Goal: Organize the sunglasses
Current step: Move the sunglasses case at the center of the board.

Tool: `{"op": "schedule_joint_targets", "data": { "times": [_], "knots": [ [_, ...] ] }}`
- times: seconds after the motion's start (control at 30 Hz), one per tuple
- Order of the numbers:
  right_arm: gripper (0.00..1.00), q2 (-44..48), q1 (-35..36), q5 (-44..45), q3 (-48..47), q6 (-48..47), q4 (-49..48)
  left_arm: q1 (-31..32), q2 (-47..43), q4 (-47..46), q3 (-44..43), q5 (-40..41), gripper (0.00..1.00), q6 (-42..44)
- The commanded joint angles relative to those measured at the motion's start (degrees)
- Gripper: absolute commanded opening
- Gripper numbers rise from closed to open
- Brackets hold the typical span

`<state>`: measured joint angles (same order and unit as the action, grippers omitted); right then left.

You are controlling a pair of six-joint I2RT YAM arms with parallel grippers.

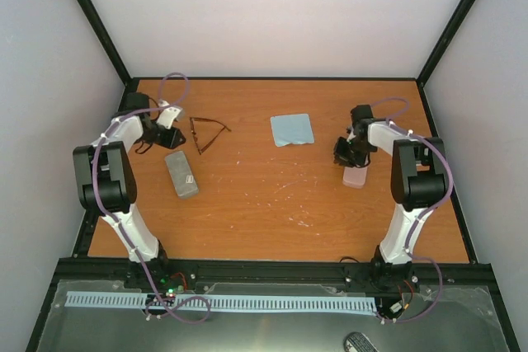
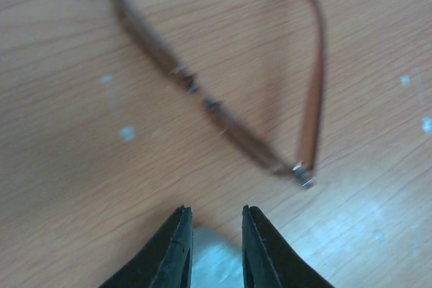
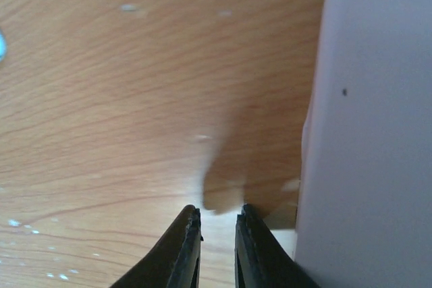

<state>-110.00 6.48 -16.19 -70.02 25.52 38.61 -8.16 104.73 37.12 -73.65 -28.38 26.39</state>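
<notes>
Nearest the camera, a white slotted strip point(image 1: 223, 302) runs along the front rail, with a small dark oval object point(image 1: 360, 341) at the bottom edge to its right.

The left arm point(image 1: 106, 175) rises from its base and folds at a high elbow. Its forearm reaches back and inward, so the left tool point(image 1: 172, 139) point(image 2: 214, 210) points right across the counter point(image 1: 272, 204). Its fingers point(image 2: 172, 247) stand a narrow gap apart, with a pale blue blur in the gap; I cannot tell whether that is pinched or merely lies beneath.

Just beside the tool's tips, not touching them, lie the brown sunglasses point(image 1: 208, 132) point(image 2: 202, 99), flat on the back-left part of the counter. The frame is thick and brown, with small nose pads at the middle and a metallic hinge at the corner nearest the tool. Both temples are swung out and converge, so the pair traces a triangle.

A grey case point(image 1: 181, 175) lies near the sunglasses, on the near side. A light blue cloth point(image 1: 292, 129) sits mid-counter, well apart from both.

The right tool point(image 1: 348, 154) point(image 3: 217, 208) hangs low over the wood beside a pink case point(image 1: 355, 176) point(image 3: 371, 133). Its fingers point(image 3: 185, 247) are narrowly parted and hold nothing, with bare counter visible between them. The right arm point(image 1: 417, 175) mirrors the left, with its elbow high and its forearm angled back and inward.
</notes>
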Motion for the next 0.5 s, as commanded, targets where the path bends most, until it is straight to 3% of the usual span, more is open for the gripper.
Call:
{"op": "schedule_joint_targets", "data": {
  "times": [0.0,0.27,0.37,0.47],
  "knots": [
    [0.16,-0.2,-4.4,8.0,4.9,-3.8,5.8,-5.0,-2.3,4.3,-0.9,4.4,0.21,6.7],
    [0.19,3.0,-10.4,8.4,5.3,-7.8,7.0,-10.4,-0.5,4.9,1.7,8.4,0.21,13.2],
    [0.21,7.1,-7.5,5.3,2.8,-9.3,5.8,-10.4,2.3,5.8,1.7,8.6,0.21,14.1],
    [0.32,10.3,-0.3,6.2,-2.3,-12.9,6.3,-10.4,3.9,6.8,2.9,8.7,0.2,15.1]
  ]
}}
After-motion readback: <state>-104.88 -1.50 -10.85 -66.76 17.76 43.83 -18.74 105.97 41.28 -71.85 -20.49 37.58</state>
